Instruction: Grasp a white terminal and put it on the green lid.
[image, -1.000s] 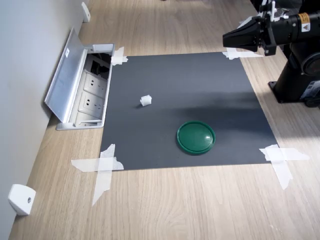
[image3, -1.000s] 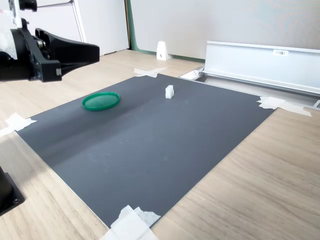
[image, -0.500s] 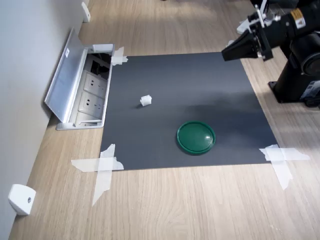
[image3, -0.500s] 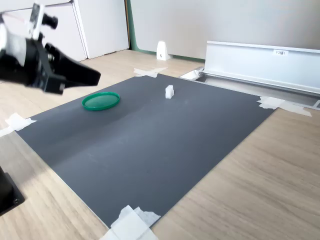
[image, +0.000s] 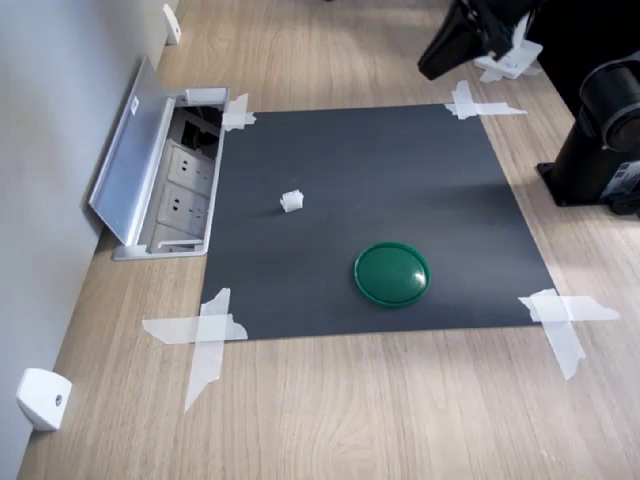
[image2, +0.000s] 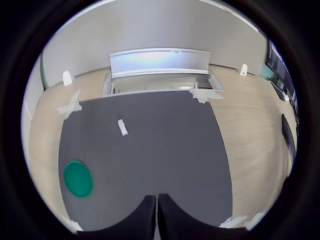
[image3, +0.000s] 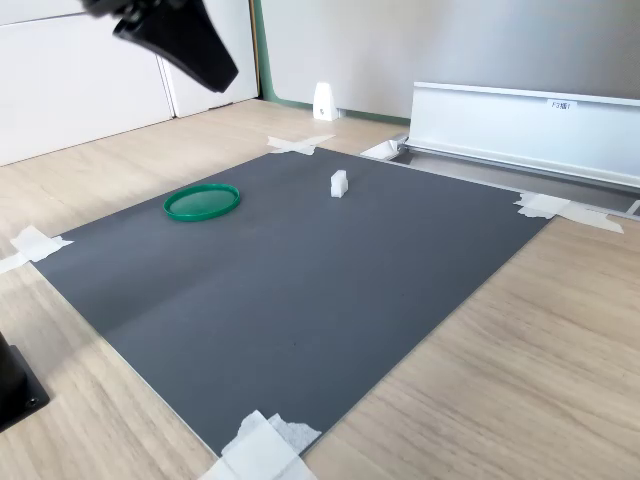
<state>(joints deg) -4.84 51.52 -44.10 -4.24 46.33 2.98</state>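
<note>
We see one gripper (image2: 156, 220), its two dark fingers pressed together with only a hairline slit between them in the wrist view, holding nothing. In the first exterior view it (image: 450, 45) hangs high in the upper right of the frame; in the second exterior view it (image3: 190, 45) sits in the upper left, tilted down toward the mat. We count one white terminal (image: 291, 201), lying alone on the dark mat (image: 400, 180) left of centre in the first exterior view, and one green lid (image: 392, 274) lower and to the right, well apart from it. Four taped corners (image: 205, 335) hold the mat to the wooden table (image: 350, 420). One open socket box (image: 165, 180) sits at the mat's left edge.
</note>
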